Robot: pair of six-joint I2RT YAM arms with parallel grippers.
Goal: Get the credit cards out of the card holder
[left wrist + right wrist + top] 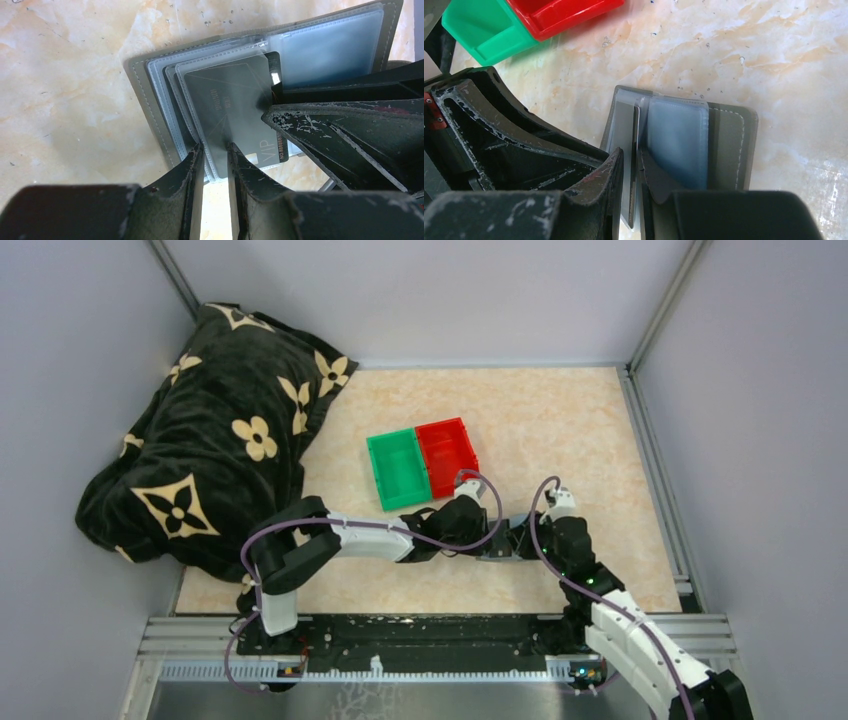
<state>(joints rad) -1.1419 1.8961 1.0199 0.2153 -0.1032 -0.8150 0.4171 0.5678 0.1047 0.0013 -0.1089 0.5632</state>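
1. The two arm bases are seen bolted to a dark mounting rail (420, 630) at the near edge. Both arms are stretched inward and meet just beyond the middle of that edge.
2. The left gripper (215, 149) is set narrow. Its fingertips are pinched on the near edge of the clear plastic sleeves, whose stitched borders are fanned out in steps.
3. The right gripper (630, 157) is likewise closed to a slit. A thin leaf, seen edge-on, is clamped between its fingers. In the left wrist view its fingertip is placed on the bared edge of a dark flat rectangular credit card (274, 150) marked "VIP".
4. That credit card is lodged mostly inside the top sleeve. Only a strip near the fold is left uncovered.
5. The flat grey bifold card holder (729, 145), with a stitched border, is laid open on the marbled beige tabletop (560, 430). It sits directly between the two grippers, and in the overhead view it is almost wholly hidden by them.
6. Bare tabletop is shown to the right of the grippers as far as the metal side rail (655, 460), and beyond them toward the back.
7. Just beyond the left gripper, a green rectangular plastic bin (398, 468) and a red rectangular plastic bin (447, 450) are set touching side by side. Little room is left between them and the wrist.
8. The left side and far-left corner are taken up by a black plush blanket (210, 440) with a beige flower pattern, heaped against the grey wall (450, 290).
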